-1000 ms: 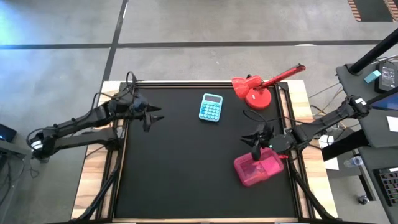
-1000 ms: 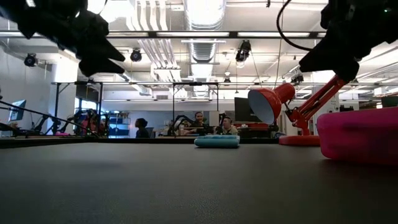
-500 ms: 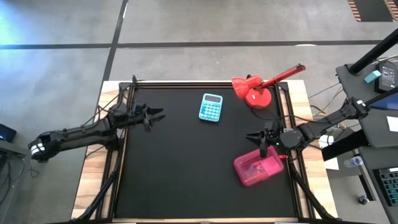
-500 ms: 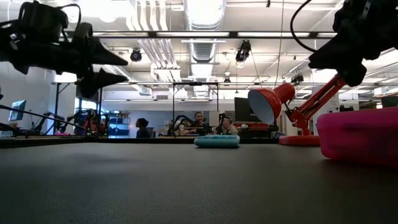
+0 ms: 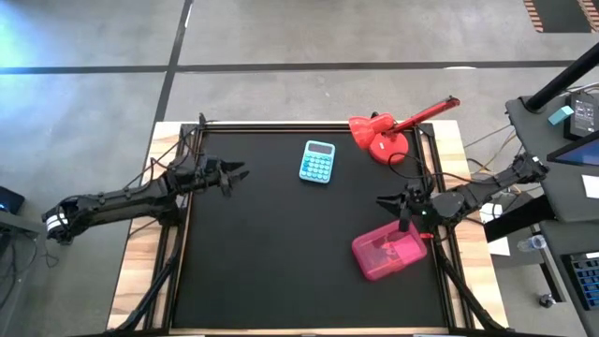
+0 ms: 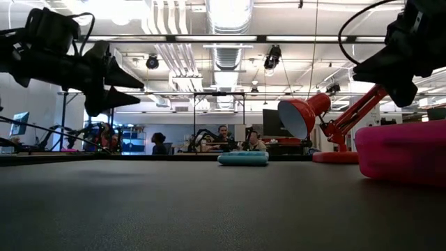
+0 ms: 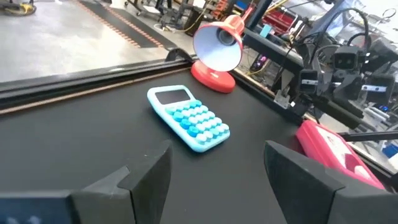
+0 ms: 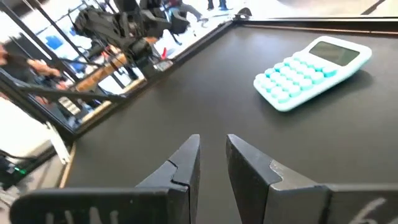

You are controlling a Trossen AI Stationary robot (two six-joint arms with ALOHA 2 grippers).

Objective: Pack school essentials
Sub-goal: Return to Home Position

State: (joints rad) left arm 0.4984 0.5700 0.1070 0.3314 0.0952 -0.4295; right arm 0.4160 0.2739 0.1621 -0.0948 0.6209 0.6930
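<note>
No loose school essentials except the calculator show on the black mat. A pink translucent case lies near the right edge, and I cannot make out what is in it. My left gripper hovers open and about level over the mat's far left part, pointing toward the table's right edge; nothing is between its fingers. My right gripper hangs just beyond the case's far side, clear of it. Its fingers are drawn nearly together with only a slit between them, and they hold nothing.
A light blue calculator lies flat at the far middle of the mat. A red desk lamp stands at the far right, its shade turned toward the table's left. The mat's middle and near left are bare. People sit in the room behind the table.
My left gripper has sunk and tipped from pointing downward to about level, staying open over the far left of the mat. My right gripper has drawn back toward the table's right edge, away from the pink case, and come down a little. The case, calculator and lamp have not moved.
</note>
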